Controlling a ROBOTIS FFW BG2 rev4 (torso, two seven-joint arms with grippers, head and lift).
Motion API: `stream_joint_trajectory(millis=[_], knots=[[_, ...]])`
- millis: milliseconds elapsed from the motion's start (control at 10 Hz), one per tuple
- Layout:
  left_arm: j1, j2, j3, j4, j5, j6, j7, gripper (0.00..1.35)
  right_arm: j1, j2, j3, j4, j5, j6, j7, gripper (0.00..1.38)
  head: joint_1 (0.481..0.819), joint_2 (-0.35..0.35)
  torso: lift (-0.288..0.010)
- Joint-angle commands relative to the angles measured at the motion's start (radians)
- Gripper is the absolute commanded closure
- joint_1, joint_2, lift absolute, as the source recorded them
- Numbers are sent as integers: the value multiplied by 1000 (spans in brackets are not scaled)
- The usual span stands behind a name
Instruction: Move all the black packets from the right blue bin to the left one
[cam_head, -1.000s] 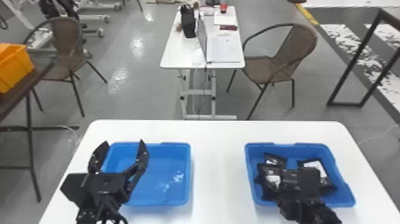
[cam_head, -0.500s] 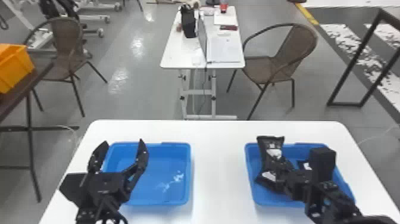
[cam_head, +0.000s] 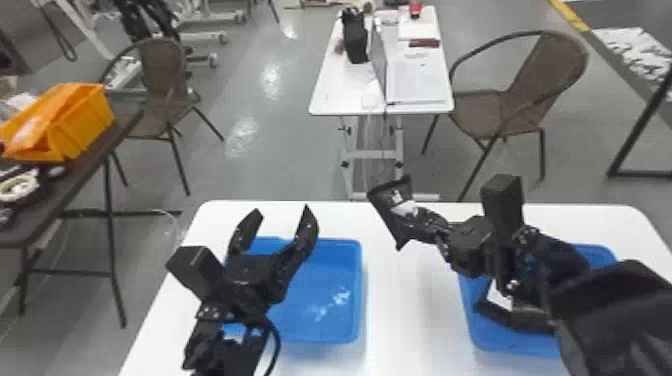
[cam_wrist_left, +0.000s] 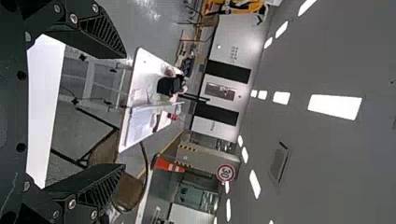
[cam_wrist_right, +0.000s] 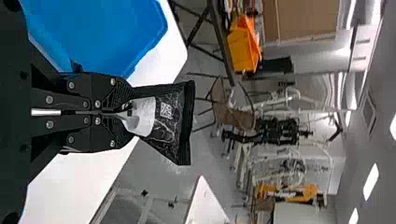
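Closest, at the lower left of the head view, the left gripper (cam_head: 282, 211) stands with its two fingers spread wide and nothing between them, over the left blue bin (cam_head: 361, 295), which holds no packets. On the other side, the right gripper (cam_head: 427, 220) pinches one end of a black packet (cam_head: 387, 197) with a white label, its wide sealed edge pointing away from the fingers, raised between the two bins. Another black packet (cam_head: 527, 321) lies in the right blue bin (cam_head: 505, 346), partly hidden beneath the right arm. Both bins sit on a white table (cam_head: 410, 310). Beyond are two brown chairs and a smaller table with an open laptop (cam_head: 378, 62).
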Motion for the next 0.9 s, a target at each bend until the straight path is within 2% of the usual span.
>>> stream_joint_trajectory(millis=[0, 200, 400, 600, 800], knots=[[-29, 6, -10, -2, 73, 66, -35, 208, -68, 10, 75, 71, -30, -61, 42, 1170, 695, 166, 0], [-63, -6, -2, -2, 99, 119, -95, 208, -107, 21, 129, 91, -87, -81, 49, 1170, 695, 200, 0], [-81, -12, 2, -1, 114, 154, -128, 208, -149, 14, 186, 94, -113, -87, 49, 1170, 695, 213, 0], [-96, -10, -7, 11, 123, 143, -130, 209, -175, 7, 221, 102, -124, -87, 49, 1170, 695, 229, 0], [-118, -10, -33, 56, 152, 77, -138, 216, -192, 8, 240, 107, -125, -87, 50, 1170, 695, 233, 0]])
